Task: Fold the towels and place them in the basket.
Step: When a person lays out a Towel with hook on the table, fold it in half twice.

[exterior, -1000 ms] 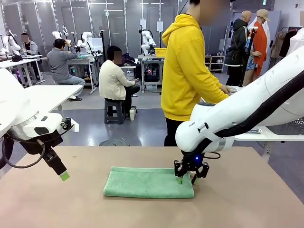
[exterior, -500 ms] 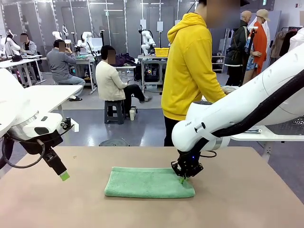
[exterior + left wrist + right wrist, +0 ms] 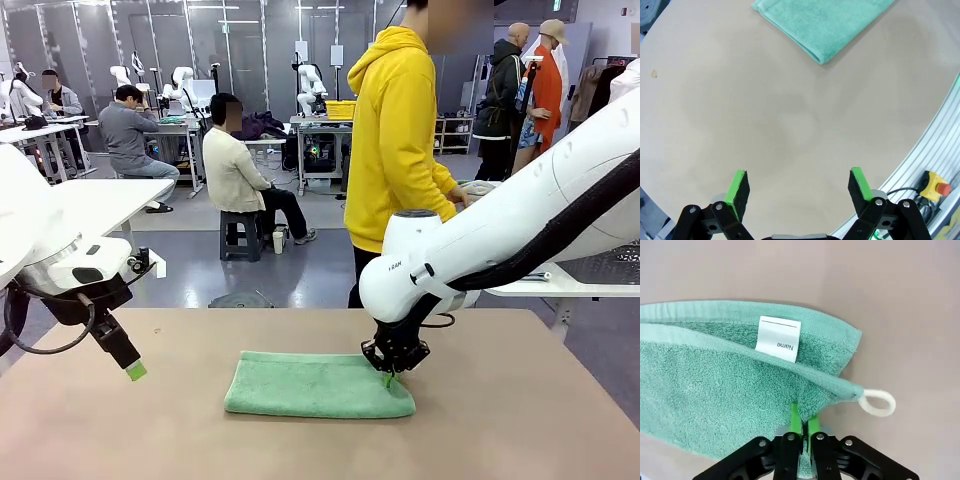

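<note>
Right now the green towel [image 3: 318, 385] lies folded into a long rectangle on the tan table [image 3: 520, 430], near the middle and a little towards the robot's right. The right gripper [image 3: 388, 376] comes down on the towel's right end, at the far corner. In the right wrist view the right gripper [image 3: 801, 426] has its two green pads [image 3: 795, 420] pressed together with terry cloth pinched between them. It probably has just the top layer, but the fingers hide how much fabric sits in the grip. Close to that pinch, the towel [image 3: 725, 380] shows a hemmed edge folded over, a white name label [image 3: 778, 338] sewn under the hem, and a white corner loop [image 3: 879, 403] lying flat on the table just past the corner.

The left gripper [image 3: 133, 368] hangs above the table's left side, well apart from the towel. In the left wrist view the left gripper [image 3: 798, 176] has its jaws spread wide with nothing between them, only bare tabletop below, and a corner of the towel [image 3: 825, 22] lies farther off. A yellow box with a red button [image 3: 936, 186] sits by the table's metal edge.

A person in a yellow hoodie [image 3: 400, 150] stands at the far side.
</note>
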Robot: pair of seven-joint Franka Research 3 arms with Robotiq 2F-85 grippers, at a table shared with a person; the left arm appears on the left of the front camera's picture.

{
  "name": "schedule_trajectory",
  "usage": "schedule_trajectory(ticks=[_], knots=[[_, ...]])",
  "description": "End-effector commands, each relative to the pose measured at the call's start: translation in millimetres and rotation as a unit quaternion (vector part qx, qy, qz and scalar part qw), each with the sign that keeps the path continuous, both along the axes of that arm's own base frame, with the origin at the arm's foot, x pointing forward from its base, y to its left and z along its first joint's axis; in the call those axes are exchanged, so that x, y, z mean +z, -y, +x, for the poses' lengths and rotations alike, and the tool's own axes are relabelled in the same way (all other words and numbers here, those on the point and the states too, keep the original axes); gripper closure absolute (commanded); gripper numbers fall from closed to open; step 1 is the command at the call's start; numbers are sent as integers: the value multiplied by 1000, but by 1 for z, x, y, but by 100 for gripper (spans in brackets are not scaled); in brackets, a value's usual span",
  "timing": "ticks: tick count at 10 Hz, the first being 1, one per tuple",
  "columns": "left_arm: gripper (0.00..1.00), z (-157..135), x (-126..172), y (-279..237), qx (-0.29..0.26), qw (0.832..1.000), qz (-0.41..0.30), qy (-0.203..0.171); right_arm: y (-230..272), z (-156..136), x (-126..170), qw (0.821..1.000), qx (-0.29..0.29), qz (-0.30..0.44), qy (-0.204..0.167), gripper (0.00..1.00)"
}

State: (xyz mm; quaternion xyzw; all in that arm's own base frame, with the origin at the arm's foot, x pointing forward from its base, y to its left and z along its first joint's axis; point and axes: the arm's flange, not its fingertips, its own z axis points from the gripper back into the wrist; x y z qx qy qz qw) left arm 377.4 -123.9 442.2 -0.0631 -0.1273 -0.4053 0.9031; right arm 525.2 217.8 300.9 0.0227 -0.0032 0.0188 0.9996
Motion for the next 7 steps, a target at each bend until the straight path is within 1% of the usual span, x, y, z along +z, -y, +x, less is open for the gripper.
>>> schedule_trajectory(ticks=[1, 2, 3, 4, 6, 7], knots=[[0, 4, 1, 2, 9, 1000, 4, 1, 17, 1, 14, 1000, 6, -13, 1, 100], [0, 4, 1, 2, 9, 1000, 4, 1, 33, 0, 24, 1000, 16, -20, 2, 100], [0, 4, 1, 2, 9, 1000, 4, 1, 52, -1, 39, 999, 27, -16, 11, 100], [0, 4, 1, 2, 9, 1000, 4, 1, 68, -1, 53, 998, 55, -31, 16, 100], [0, 4, 1, 2, 9, 1000, 4, 1, 91, -5, 81, 997, 63, -40, 33, 100], [0, 4, 1, 2, 9, 1000, 4, 1, 93, -10, 99, 996, 71, -39, 45, 100]])
